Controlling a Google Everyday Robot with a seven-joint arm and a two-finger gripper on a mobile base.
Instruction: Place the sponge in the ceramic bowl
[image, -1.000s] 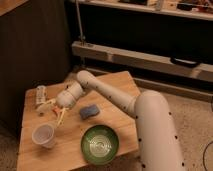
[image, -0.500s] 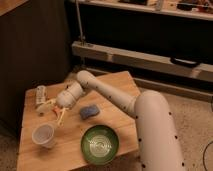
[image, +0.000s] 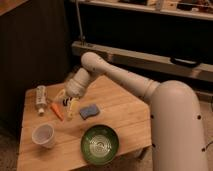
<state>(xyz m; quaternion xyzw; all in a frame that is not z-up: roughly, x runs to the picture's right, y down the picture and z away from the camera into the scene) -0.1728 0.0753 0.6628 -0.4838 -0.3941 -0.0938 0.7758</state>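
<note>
The blue-grey sponge (image: 90, 110) lies flat on the wooden table (image: 120, 117), just right of my gripper. The green ceramic bowl (image: 100, 144) with pale rings inside sits near the table's front edge, below the sponge. My gripper (image: 69, 104) hangs over the table's left-middle, its pale fingers pointing down a little left of the sponge and above the table top. Nothing shows between the fingers.
A white plastic cup (image: 43, 135) stands at the front left. An orange carrot-like item (image: 56, 110) and a lying bottle (image: 41, 98) rest at the left. Dark shelving and a metal rail (image: 150, 57) run behind the table.
</note>
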